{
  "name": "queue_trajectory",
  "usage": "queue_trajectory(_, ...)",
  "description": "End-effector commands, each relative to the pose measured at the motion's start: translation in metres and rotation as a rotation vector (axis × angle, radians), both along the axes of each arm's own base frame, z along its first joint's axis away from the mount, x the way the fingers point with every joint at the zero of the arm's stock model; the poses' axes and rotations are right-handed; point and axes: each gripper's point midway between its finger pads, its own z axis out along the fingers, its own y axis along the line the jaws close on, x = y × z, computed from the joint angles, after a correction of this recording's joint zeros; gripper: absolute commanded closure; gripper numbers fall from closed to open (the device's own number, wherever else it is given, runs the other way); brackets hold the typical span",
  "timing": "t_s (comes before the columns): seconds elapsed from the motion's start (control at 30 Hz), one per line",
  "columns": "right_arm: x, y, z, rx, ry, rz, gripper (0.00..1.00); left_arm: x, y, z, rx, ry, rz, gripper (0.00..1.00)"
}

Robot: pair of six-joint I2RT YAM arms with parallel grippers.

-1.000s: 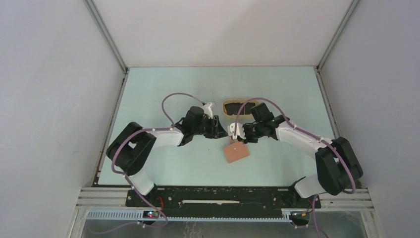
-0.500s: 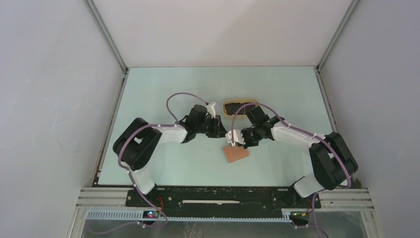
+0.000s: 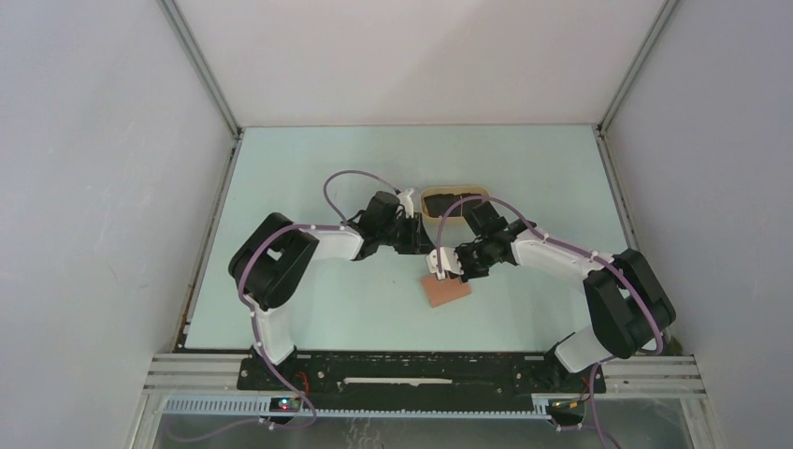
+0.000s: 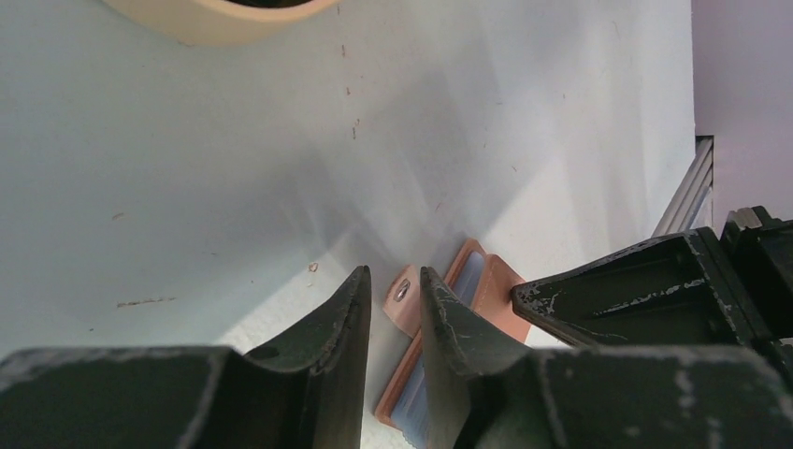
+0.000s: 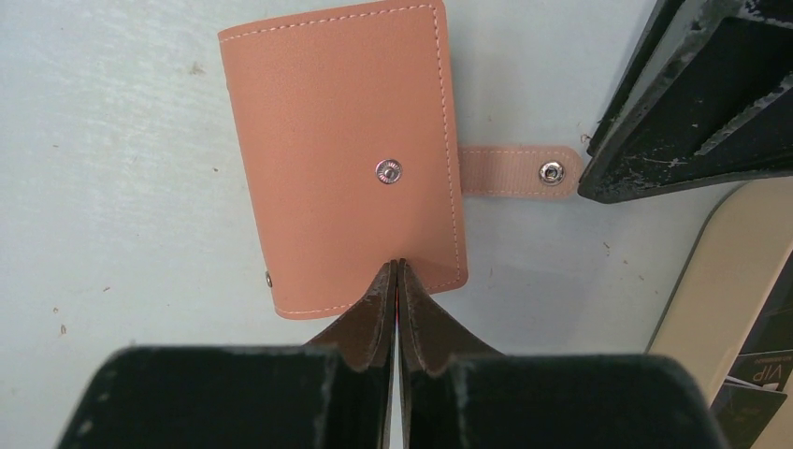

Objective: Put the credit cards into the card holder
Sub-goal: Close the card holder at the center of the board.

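Note:
The card holder (image 3: 445, 291) lies shut on the table, a reddish-brown wallet (image 5: 346, 150) with its strap tab (image 5: 519, 171) flat to one side. My right gripper (image 5: 395, 267) is shut, and its tips rest on the holder's near edge (image 3: 439, 269). My left gripper (image 4: 393, 290) is open by a narrow gap, with the strap tab (image 4: 402, 297) showing between its tips. In the right wrist view those left fingers (image 5: 645, 140) sit at the tab's end. Bluish pockets (image 4: 468, 281) show at the holder's side. I cannot make out any credit cards.
A beige oval tray (image 3: 429, 199) stands just behind both grippers, its rim in the left wrist view (image 4: 215, 14) and the right wrist view (image 5: 720, 281). It holds dark pieces, one marked VIP (image 5: 753, 374). Walls enclose the table on three sides.
My left gripper has slid right toward the holder's tab and narrowed its jaws. My right gripper came down onto the holder early on and has since stayed put.

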Motion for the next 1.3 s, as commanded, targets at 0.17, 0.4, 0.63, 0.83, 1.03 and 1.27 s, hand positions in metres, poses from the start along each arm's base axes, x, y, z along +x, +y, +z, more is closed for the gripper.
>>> queue_trajectory(0.17, -0.0117, 0.0002, -0.0051, -0.015, 0.029, 0.034, 0.91, 0.0094, -0.0116, 0.0104, -0.038, 0.012, -0.017, 0.69)
queue_trajectory(0.4, -0.012, -0.0005, -0.0049, -0.017, 0.029, 0.034, 0.91, 0.0055, -0.0147, 0.0122, -0.061, 0.021, -0.042, 0.78)
queue_trajectory(0.63, -0.0119, 0.0, -0.0039, -0.014, 0.028, 0.033, 0.91, 0.0037, -0.0161, 0.012, -0.085, 0.035, -0.055, 0.83)
queue_trajectory(0.83, -0.0125, 0.0001, -0.0035, -0.012, 0.03, 0.034, 0.92, 0.0051, -0.0167, 0.012, -0.089, 0.038, -0.053, 0.78)
queue_trajectory(1.03, -0.0137, 0.0002, -0.004, -0.015, 0.032, 0.038, 0.92, 0.0077, -0.0162, 0.0142, -0.114, 0.038, -0.041, 0.77)
queue_trajectory(1.27, -0.0139, 0.0, -0.0042, -0.015, 0.034, 0.037, 0.92, 0.0086, -0.0162, 0.0154, -0.139, 0.048, -0.04, 0.78)
